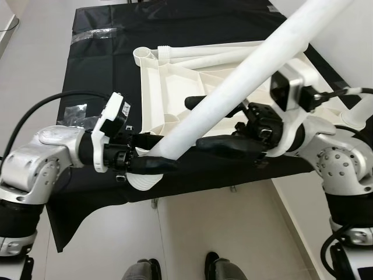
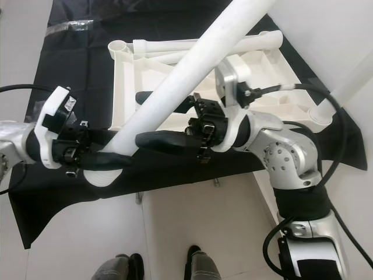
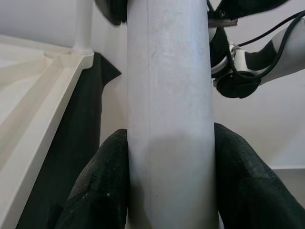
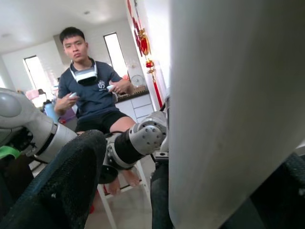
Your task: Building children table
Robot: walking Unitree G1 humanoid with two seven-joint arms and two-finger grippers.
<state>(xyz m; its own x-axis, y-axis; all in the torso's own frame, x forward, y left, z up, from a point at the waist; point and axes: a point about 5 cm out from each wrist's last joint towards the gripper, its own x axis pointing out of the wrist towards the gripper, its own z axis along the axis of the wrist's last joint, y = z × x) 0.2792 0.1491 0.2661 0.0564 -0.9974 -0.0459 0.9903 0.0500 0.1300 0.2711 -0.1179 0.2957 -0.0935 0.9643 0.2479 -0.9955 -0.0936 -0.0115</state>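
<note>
Long white table leg [image 1: 245,76] held slanted above the upturned white tabletop [image 1: 169,96], its low end down at the tabletop's near corner, its high end rising up and away over the tabletop's far right side. Left gripper [image 1: 150,153] clamped on the leg close to that low end, one black finger [image 3: 102,186] pressed against each side of the tube, as seen along the left wrist. Right gripper [image 1: 213,125] placed a little higher up the same leg, above the tabletop's near edge, one long black finger over the tube and one beneath it; in the right wrist view a finger [image 4: 66,186] standing apart from the tube, so grip on the leg not settled: cannot tell whether closed on it or loose around it. Tabletop lying underside up on a black sheet [image 1: 99,64], ribs showing, with further white legs [image 1: 215,53] resting along its far edge and one more leg [image 2: 349,81] standing upright at its right corner. Beyond the tabletop, in the right wrist view, a seated person [image 4: 93,95] in a dark shirt with a headset hanging at the neck and small controllers in raised hands.
</note>
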